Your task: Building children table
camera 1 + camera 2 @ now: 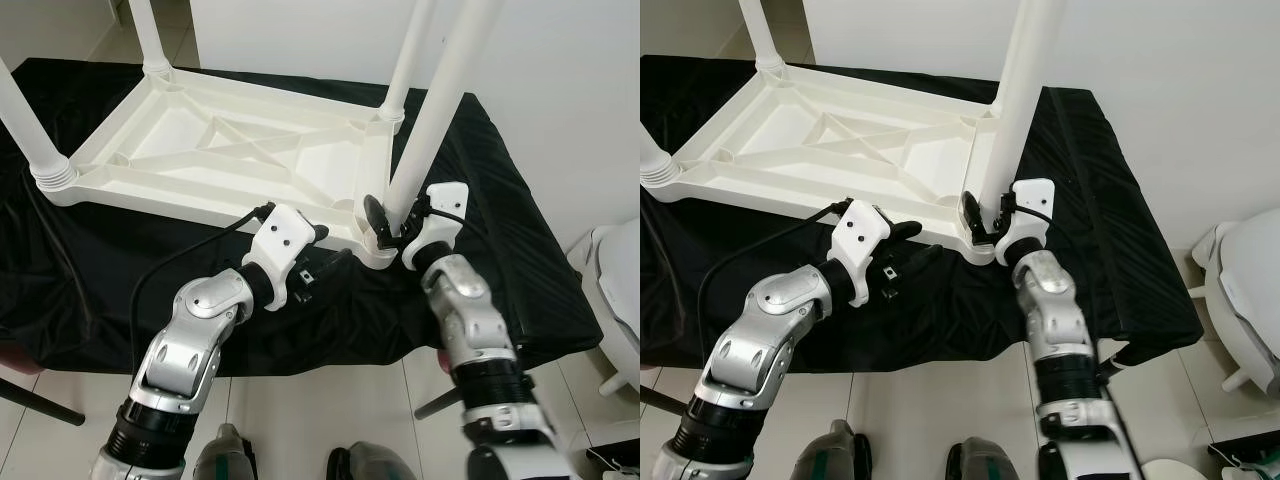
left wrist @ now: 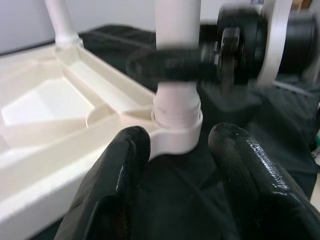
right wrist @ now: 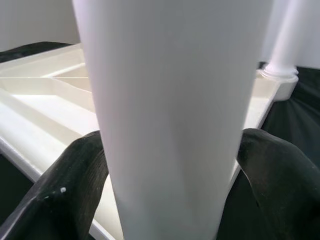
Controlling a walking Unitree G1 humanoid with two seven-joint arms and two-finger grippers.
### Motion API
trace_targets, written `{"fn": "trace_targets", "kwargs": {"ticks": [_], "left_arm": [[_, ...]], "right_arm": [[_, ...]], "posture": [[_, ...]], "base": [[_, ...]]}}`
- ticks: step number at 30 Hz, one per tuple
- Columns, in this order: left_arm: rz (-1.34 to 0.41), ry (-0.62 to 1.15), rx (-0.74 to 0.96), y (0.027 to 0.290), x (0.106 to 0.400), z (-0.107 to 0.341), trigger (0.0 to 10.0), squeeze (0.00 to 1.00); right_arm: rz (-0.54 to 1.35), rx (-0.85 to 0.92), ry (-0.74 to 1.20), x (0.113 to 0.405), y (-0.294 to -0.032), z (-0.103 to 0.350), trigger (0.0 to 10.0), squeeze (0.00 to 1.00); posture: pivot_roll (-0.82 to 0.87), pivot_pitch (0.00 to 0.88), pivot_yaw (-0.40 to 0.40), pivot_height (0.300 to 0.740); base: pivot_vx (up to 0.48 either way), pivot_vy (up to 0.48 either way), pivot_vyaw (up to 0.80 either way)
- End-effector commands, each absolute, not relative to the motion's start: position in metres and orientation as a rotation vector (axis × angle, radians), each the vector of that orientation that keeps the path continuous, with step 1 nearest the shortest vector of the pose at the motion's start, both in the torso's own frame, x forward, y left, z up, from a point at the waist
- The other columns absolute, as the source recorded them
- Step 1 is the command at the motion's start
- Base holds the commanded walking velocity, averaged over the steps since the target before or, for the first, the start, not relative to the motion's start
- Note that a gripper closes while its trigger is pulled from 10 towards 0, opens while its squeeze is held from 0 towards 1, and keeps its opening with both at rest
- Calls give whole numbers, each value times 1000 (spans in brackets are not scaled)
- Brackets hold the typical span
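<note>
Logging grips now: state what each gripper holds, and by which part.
Right gripper holds the near table leg low on its shaft, just above the socket. Left gripper is open beside that corner, holding nothing.

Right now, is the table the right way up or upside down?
Upside down. The white table lies top-down on the black cloth, ribbed underside showing and legs pointing up; the right gripper clasps the near leg at its socket.

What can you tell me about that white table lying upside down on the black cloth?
The white table looks like moulded plastic. It lies upside down on a black cloth, its ribbed underside facing up. Four round legs stand in corner sockets. The right gripper clasps the near right leg just above its socket. The left gripper hovers open beside that corner.
</note>
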State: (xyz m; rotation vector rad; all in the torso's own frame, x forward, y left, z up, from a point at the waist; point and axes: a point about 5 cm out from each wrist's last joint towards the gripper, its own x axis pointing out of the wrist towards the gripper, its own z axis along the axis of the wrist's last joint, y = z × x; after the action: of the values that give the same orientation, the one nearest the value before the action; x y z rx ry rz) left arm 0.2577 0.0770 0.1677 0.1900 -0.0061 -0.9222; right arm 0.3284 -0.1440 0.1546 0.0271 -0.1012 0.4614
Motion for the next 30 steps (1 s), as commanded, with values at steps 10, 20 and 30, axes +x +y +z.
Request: {"fn": "trace_targets", "kwargs": {"ticks": [10, 20, 30], "left_arm": [[-917, 8, 196, 73, 251, 166, 10000, 0], [-941, 19, 202, 73, 247, 165, 10000, 0], [-934, 20, 198, 73, 246, 166, 10000, 0]], "right_arm": [[749, -39, -3, 331, -143, 138, 10000, 0], [798, -58, 78, 344, -152, 128, 10000, 0], [849, -59, 71, 346, -153, 129, 0, 0]], "posture": [[-48, 5, -64, 740], [-38, 11, -58, 740], [-29, 14, -66, 740]], "base": [[0, 0, 0], [0, 0, 0], [0, 0, 0]]}}
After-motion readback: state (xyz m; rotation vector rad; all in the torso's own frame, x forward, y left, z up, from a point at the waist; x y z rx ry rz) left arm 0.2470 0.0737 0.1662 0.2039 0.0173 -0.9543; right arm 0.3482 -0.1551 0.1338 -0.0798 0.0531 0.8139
